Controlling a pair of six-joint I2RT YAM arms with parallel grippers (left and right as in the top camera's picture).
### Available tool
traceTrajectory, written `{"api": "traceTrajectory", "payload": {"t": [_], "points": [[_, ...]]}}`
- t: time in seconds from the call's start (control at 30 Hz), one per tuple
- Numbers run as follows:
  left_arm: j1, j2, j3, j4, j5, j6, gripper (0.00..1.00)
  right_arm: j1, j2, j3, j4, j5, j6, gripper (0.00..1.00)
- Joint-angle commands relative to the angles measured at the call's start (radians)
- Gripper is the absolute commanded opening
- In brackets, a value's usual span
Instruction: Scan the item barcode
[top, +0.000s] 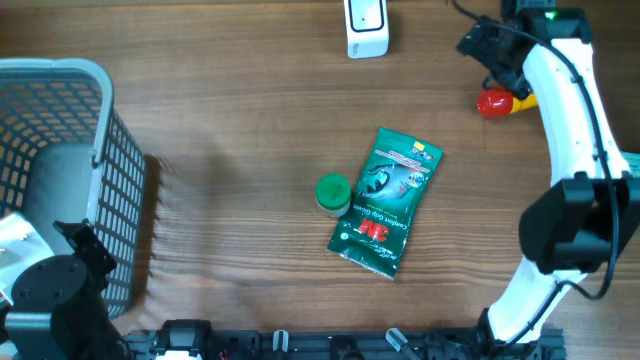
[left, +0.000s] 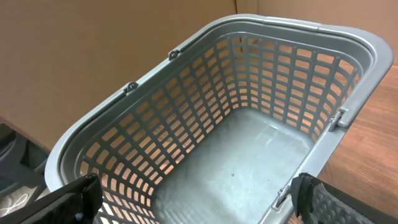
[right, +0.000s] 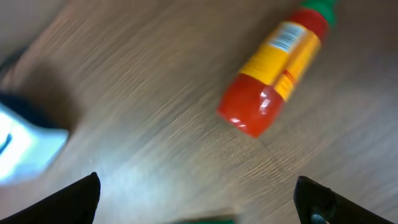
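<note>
The right gripper (right: 198, 202) hangs with its fingers spread wide and nothing between them, above the far right corner of the wooden table (top: 230, 130). Just ahead of the jaws, apart from both fingers, the red sauce bottle (right: 273, 71) lies flat on its side. In the wrist view its long axis runs diagonally, red base toward the gripper and green cap pointing away to the upper right. A pale patch on the yellow label near the cap may be the barcode. The white barcode scanner (top: 366, 27) stands on the bottle's base side, along the far edge, well apart from it. Nearer the middle lie a green pouch (top: 386, 200) and a green-lidded jar (top: 333, 194). The left gripper (left: 198, 199), also open, hovers over the grey basket (left: 186, 68) across the table, so the right arm looks the likelier to lift the bottle.
</note>
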Motion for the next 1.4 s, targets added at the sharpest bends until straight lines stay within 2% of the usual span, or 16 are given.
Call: {"api": "traceTrajectory", "payload": {"t": [0.0,0.07,0.23,0.3,0.37,0.43,0.5,0.57,0.73,1.07,1.1,1.13,1.17,1.2,1.3,1.37], "points": [[0.008,0.000,0.006,0.003,-0.012,0.007,1.00,-0.068,0.107,-0.008,-0.003,-0.020,0.270,1.00],[0.008,0.000,0.006,0.003,-0.013,0.007,1.00,-0.109,0.175,-0.008,-0.003,-0.030,0.337,1.00],[0.008,0.000,0.006,0.003,-0.013,0.007,1.00,-0.138,0.323,-0.008,-0.028,-0.070,0.278,0.97],[0.008,0.000,0.006,0.003,-0.013,0.007,1.00,-0.139,0.372,-0.008,0.002,-0.055,0.271,0.86],[0.008,0.000,0.006,0.003,-0.012,0.007,1.00,-0.139,0.389,-0.008,0.045,-0.047,0.163,0.65],[0.008,0.000,0.006,0.003,-0.012,0.007,1.00,-0.140,0.389,-0.008,0.038,-0.020,0.088,0.58],[0.008,0.000,0.006,0.003,-0.013,0.007,1.00,-0.140,0.389,-0.008,0.024,-0.017,-0.014,0.45],[0.008,0.000,0.006,0.003,-0.013,0.007,1.00,-0.140,0.388,-0.008,-0.002,-0.017,-0.079,0.41],[0.008,0.000,0.006,0.003,-0.013,0.007,1.00,-0.112,0.387,-0.008,-0.151,-0.055,-0.326,0.42],[0.008,0.000,0.006,0.003,-0.013,0.007,1.00,0.134,0.363,-0.008,-0.493,-0.070,-0.268,0.43],[0.008,0.000,0.006,0.003,-0.013,0.007,1.00,0.162,0.360,-0.008,-0.514,-0.068,-0.259,0.50],[0.008,0.000,0.006,0.003,-0.012,0.007,1.00,0.182,0.356,-0.008,-0.528,-0.050,-0.221,0.50],[0.008,0.000,0.006,0.003,-0.013,0.007,1.00,0.209,0.340,-0.008,-0.536,-0.026,-0.183,0.63],[0.008,0.000,0.006,0.003,-0.012,0.007,1.00,0.222,0.328,-0.008,-0.536,-0.028,-0.183,0.84],[0.008,0.000,0.006,0.003,-0.012,0.007,1.00,0.243,0.220,-0.008,-0.541,-0.028,-0.182,1.00],[0.008,0.000,0.006,0.003,-0.012,0.007,1.00,0.228,0.117,-0.008,-0.542,-0.054,-0.183,1.00]]}}
